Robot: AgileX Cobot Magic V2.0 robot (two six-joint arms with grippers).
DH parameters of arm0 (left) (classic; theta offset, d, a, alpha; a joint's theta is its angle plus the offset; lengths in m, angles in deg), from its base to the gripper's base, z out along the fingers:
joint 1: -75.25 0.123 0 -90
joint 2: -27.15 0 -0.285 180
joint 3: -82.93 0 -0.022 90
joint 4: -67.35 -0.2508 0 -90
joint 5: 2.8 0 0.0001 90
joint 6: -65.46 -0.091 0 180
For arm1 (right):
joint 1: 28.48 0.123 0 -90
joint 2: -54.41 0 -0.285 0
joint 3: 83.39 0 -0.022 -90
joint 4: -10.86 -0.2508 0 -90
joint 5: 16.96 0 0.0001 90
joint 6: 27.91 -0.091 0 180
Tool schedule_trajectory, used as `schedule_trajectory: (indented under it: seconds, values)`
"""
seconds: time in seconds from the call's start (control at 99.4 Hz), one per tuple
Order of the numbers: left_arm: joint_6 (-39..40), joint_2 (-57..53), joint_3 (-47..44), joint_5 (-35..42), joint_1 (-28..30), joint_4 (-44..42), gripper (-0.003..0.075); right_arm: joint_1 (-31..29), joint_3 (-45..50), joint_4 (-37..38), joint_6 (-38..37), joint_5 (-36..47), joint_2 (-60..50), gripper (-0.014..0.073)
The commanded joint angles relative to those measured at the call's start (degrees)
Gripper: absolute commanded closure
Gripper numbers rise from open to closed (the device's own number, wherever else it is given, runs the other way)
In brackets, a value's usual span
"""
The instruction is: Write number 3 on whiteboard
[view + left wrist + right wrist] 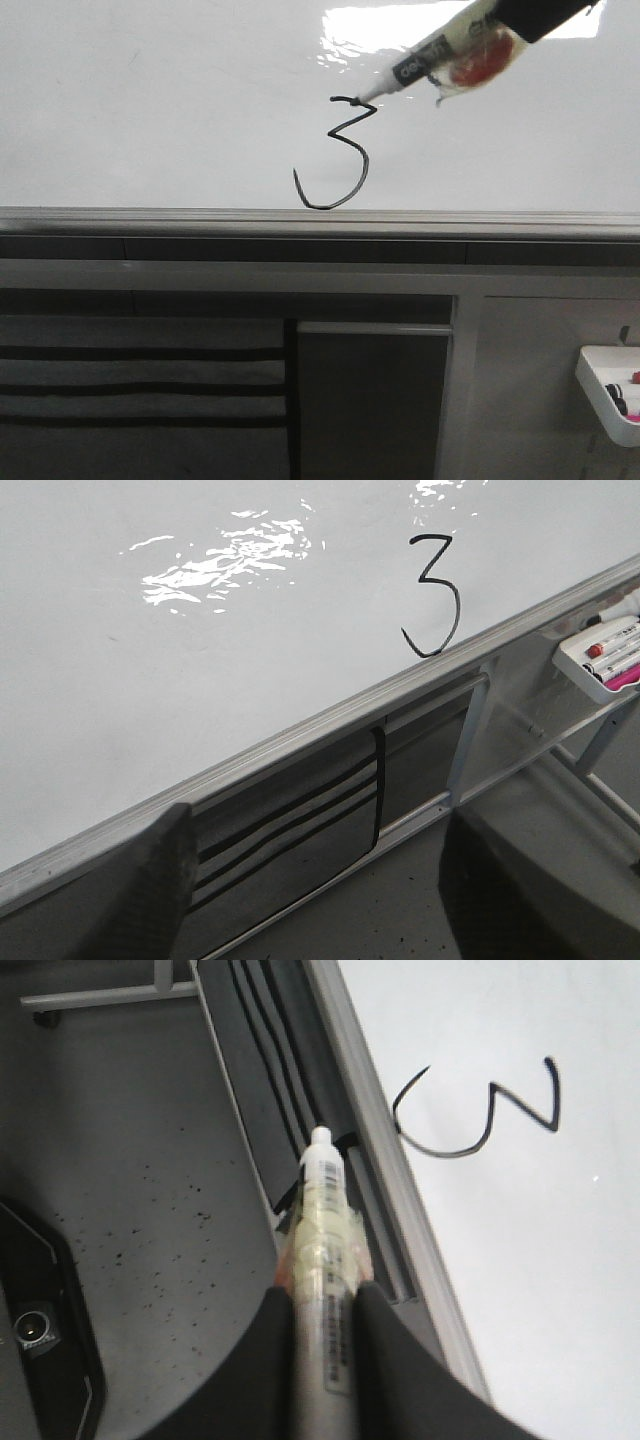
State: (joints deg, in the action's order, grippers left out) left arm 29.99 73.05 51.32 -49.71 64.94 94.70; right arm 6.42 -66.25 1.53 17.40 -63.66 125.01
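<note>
The whiteboard (150, 110) fills the upper front view, with a black number 3 (345, 150) drawn just above its grey edge rail (320, 222). My right gripper (512, 22) comes in from the top right, shut on a white marker (430, 52) with red tape on its body. The marker's tip only lines up with the top stroke of the 3 in the front view; it is held off the board. In the right wrist view my right gripper (325, 1300) clamps the marker (322, 1220), with the 3 (480, 1110) beyond. My left gripper (320, 820) is open and empty below the board; the 3 (435, 598) shows there too.
A white tray (605, 390) with markers hangs at the lower right, also in the left wrist view (585, 675). Grey cabinet panels with black stripes (140, 390) stand under the rail. A bright light reflection (380, 30) lies on the board.
</note>
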Motion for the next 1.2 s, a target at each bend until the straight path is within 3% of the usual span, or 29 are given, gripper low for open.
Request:
schedule_trajectory:
  seconds: [0.0, 0.191, 0.382, 0.674, 0.936, 1.006, 1.187]
  values:
    - [-3.2, 1.1, 1.4, 3.6, -0.2, 2.7, 0.0247, 0.1, -1.3, 0.0, 3.3, 6.4, -1.3, 0.065]
    - [-20.8, 6.5, 2.3, 3.3, -7.1, 11.6, 0.0247, 3.8, -1.3, 0.0, 9.5, 9.7, -1.1, 0.065]
    - [-29.1, 15.2, 7.7, 3.3, -17.6, 10.5, 0.0247, 8.2, -1.3, 0.0, 11.3, 10.8, -1.1, 0.065]
    - [-31.2, 30.7, 18.4, 3.6, -30.9, 2.3, 0.0247, 9.8, -1.3, 0.0, 11.3, 10.2, -1.1, 0.065]
    - [-31.2, 38.3, 23.9, 3.6, -32.5, 1.9, 0.0248, 9.8, -1.3, 0.0, 11.3, 8.6, -1.1, 0.065]
    - [-31.2, 38.4, 24.3, 3.6, -32.5, 1.9, 0.0287, 9.8, -1.3, 0.0, 11.3, 8.1, -1.1, 0.065]
    - [-31.2, 38.4, 24.3, 3.3, -32.5, 1.9, 0.0479, 9.8, -1.3, 0.0, 11.3, 7.9, -1.1, 0.065]
